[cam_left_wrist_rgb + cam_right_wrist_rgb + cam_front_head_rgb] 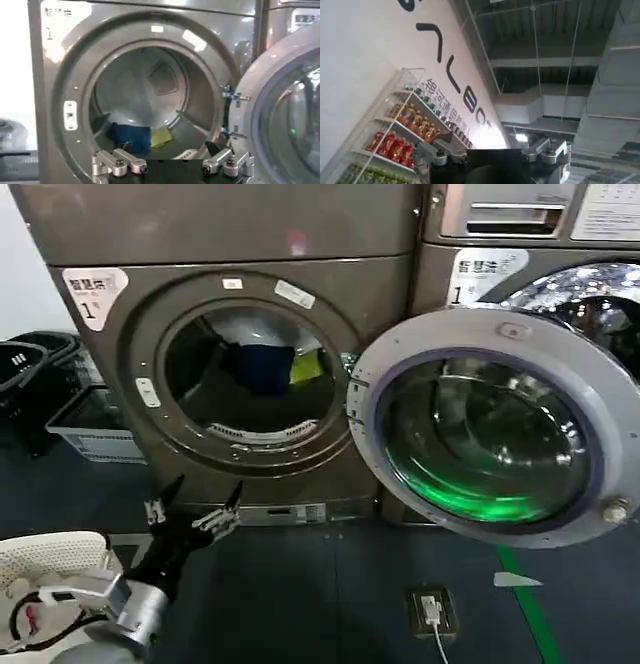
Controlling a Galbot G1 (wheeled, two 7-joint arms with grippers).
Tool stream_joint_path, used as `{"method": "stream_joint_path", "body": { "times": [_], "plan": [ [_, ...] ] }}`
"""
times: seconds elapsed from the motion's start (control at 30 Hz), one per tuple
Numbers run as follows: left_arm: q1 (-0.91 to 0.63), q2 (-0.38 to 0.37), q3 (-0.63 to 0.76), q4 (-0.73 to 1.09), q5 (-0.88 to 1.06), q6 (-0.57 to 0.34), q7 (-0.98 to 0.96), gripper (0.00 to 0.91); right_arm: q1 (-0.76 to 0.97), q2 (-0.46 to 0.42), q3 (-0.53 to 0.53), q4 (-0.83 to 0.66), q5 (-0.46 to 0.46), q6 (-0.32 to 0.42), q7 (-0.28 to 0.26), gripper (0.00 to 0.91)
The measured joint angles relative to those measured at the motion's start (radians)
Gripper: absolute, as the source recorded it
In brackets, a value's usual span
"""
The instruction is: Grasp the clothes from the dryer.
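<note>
The left end effector (pixel 195 509) hangs open below the dryer (pixel 250 334) opening. The clothes (pixel 265 369) lie deep in the drum, so it should rise, enter centred, and clear the open door (pixel 495 424).

dryer (pixel 250 244): brushed metal body, satin sheen. drum (pixel 150 90): smooth shiny steel. door (pixel 495 434): glossy glass, matt grey plastic rim. clothes (pixel 131 136): soft matt cloth. floor (pixel 320 594): dark, matt.

Clothes (pixel 270 367) inside dryer (pixel 240 334) drum, door (pixel 495 429) swung right, left gripper (pixel 195 509) before opening
</note>
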Motion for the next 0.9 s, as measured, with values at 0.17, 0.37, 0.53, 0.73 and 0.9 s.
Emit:
{"method": "stream_joint_path", "body": {
  "times": [0.17, 0.37, 0.53, 0.73, 0.9],
  "plan": [
    [-0.002, -0.001, 0.000, 0.000, -0.001, 0.000, 0.000, 0.907, -0.001, 0.000, 0.002, 0.000, 0.007, 0.000, 0.004, 0.907],
    [-0.005, -0.006, 0.001, 0.001, -0.001, 0.000, 0.000, 0.907, -0.005, -0.004, 0.010, 0.003, 0.010, 0.004, 0.001, 0.907],
    [-0.008, -0.007, -0.002, 0.003, -0.001, 0.000, 0.000, 0.907, -0.003, -0.003, 0.011, 0.005, 0.011, 0.007, -0.003, 0.907],
    [-0.010, -0.007, -0.003, 0.007, -0.002, 0.000, 0.000, 0.907, -0.002, -0.001, 0.011, 0.007, 0.009, 0.013, -0.007, 0.907],
    [-0.011, -0.008, -0.003, 0.011, -0.002, 0.000, 0.000, 0.907, -0.001, -0.001, 0.010, 0.007, 0.003, 0.017, -0.010, 0.907]
  ]
}}
